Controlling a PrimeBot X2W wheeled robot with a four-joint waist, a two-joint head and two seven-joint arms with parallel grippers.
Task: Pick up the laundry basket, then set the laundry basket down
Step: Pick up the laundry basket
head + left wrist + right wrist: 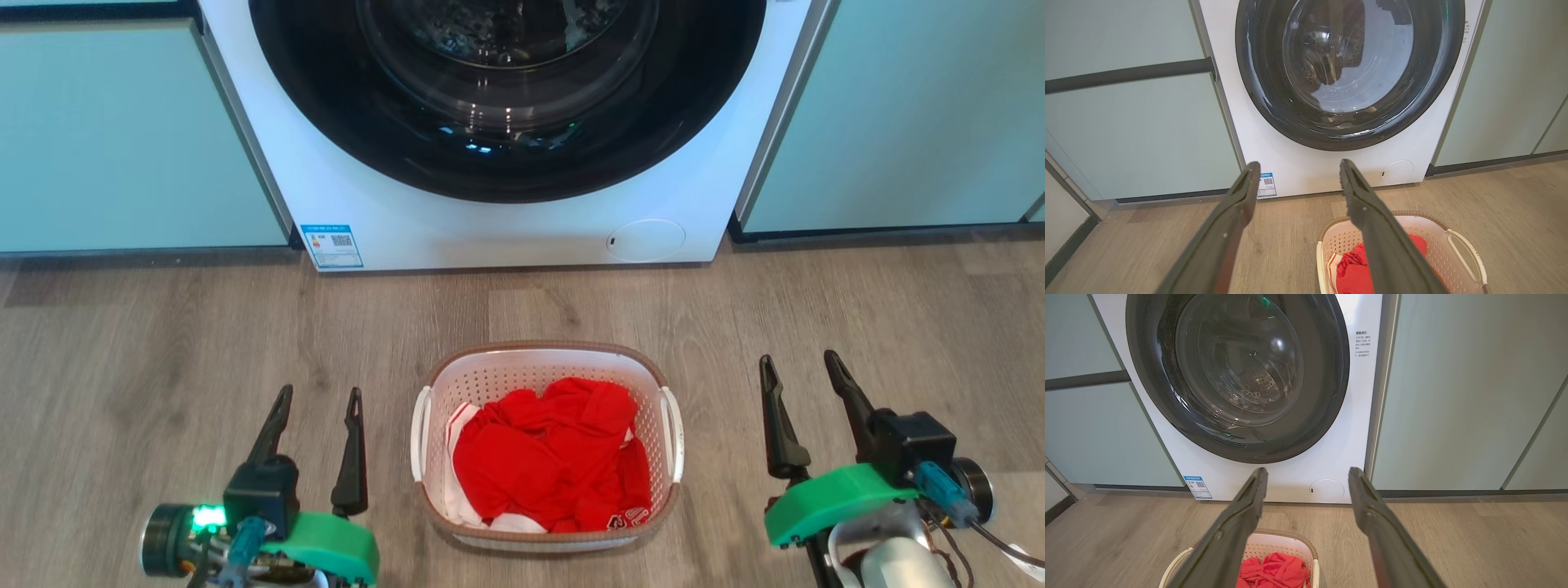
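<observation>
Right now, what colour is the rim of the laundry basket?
Brown, with a woven look; the rim of the laundry basket shows best in the head view.

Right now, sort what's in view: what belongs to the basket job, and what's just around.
Job: laundry basket; left gripper and right gripper, open, either side of it.
Around: red clothes inside it; washing machine; cabinets; wooden floor.

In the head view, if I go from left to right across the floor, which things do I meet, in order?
left gripper → laundry basket, with red clothing inside → right gripper
</observation>
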